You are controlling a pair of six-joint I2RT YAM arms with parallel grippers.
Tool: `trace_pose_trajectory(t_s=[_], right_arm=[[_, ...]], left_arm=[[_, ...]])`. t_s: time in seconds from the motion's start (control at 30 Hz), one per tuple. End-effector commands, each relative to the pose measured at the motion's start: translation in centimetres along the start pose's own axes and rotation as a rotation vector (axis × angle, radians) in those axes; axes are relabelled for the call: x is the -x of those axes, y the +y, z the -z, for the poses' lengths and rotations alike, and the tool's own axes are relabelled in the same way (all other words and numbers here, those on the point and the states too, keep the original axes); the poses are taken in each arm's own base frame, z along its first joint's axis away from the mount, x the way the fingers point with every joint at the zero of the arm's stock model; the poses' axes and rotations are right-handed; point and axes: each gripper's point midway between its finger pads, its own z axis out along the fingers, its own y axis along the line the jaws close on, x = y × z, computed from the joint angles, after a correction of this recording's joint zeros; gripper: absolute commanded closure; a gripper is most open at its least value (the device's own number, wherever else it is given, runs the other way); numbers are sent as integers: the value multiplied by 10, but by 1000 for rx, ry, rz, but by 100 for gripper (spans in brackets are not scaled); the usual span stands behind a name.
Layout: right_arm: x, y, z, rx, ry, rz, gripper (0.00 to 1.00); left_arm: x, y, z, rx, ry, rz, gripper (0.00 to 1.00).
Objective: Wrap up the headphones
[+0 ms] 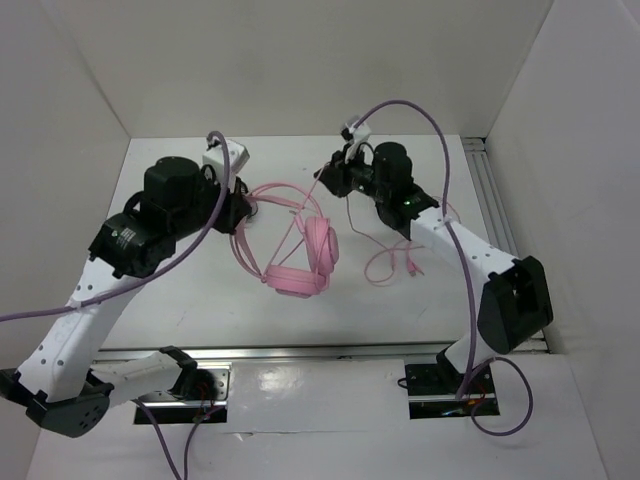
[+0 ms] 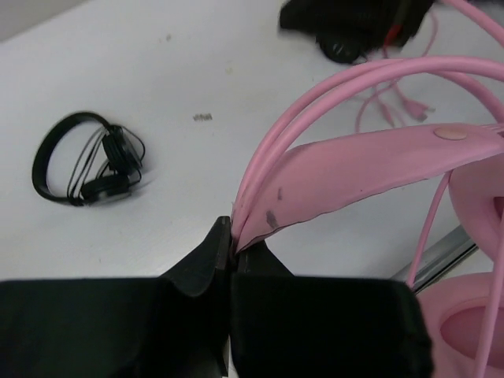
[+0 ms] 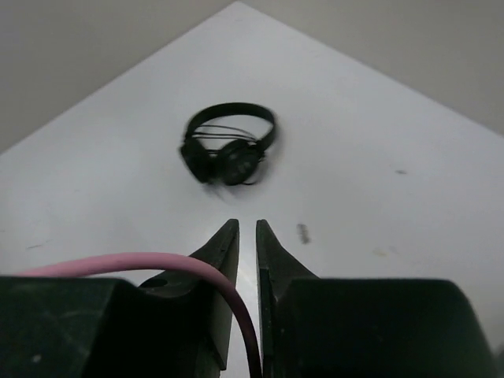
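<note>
We saw the headphones (image 1: 300,250), pink and over-ear, held up by the middle of their headband (image 2: 354,169), which was pinched between the left fingers (image 2: 201,264). Thin double wires arched above the broad pink strap. The two round padded cups (image 1: 322,243) sat low over the middle of the tabletop (image 1: 200,300), one tilted above the other. The long thin cable (image 1: 385,262) lay looped to their right, one strand crossing the right fingers (image 3: 224,252).

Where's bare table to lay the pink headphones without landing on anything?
Bare white table lies between the large pink over-ear headphones and the near metal rail; another patch shows centrally by the back wall. Crowded right of the cups, where the thin pink cable loops. A small black headset lies on it too.
</note>
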Motion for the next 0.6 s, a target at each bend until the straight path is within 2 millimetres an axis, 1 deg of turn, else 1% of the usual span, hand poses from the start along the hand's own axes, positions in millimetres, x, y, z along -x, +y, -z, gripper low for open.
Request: trace_pose_trajectory(t_s=[0.0,0.07,0.1,0.13,0.17,0.2,0.23,0.27,0.3,0.33,0.37,0.4,0.43,0.47,0.5,0.53,0.57], right_arm=[[-12,78,-14,325,-79,-116,77],[-31,99,-22,373,-65,-165,74],[-46,101,-31,401,-55,-185,74],[-59,108,-33,429,-33,-242,73],[-68,110,-36,449,-28,-270,72],[-90,113,-41,479,10,-303,70],[-96,119,-41,508,-10,-315,70],[-102,122,-41,520,-4,-357,69],[-117,128,-42,538,15,-376,67],[-126,137,-37,559,14,-393,67],[-132,147,-34,581,17,-400,67],[-142,151,-33,587,31,-412,67],[-147,157,-25,604,23,-426,67],[-157,168,-20,624,38,-437,69],[-161,175,-14,640,40,-445,72],[-167,180,-4,636,12,-452,74],[-175,195,5,666,31,-461,81]], left_arm=[[75,-26,47,-113,-220,59,100],[94,-29,55,-123,-260,101,100],[114,-30,73,-123,-325,113,100],[124,-28,78,-110,-349,129,100],[134,-25,82,-91,-373,178,100],[153,-17,98,-45,-441,202,100],[159,-9,104,-2,-463,231,100],[165,-2,107,38,-484,266,100],[170,12,108,114,-509,299,100],[173,22,111,170,-534,331,100],[176,29,105,205,-544,360,100],[179,38,96,260,-540,371,100],[181,48,92,302,-540,379,100],[185,54,85,325,-542,384,100],[188,61,78,351,-540,398,100],[193,70,66,396,-534,405,100],[200,79,67,429,-549,414,100]])
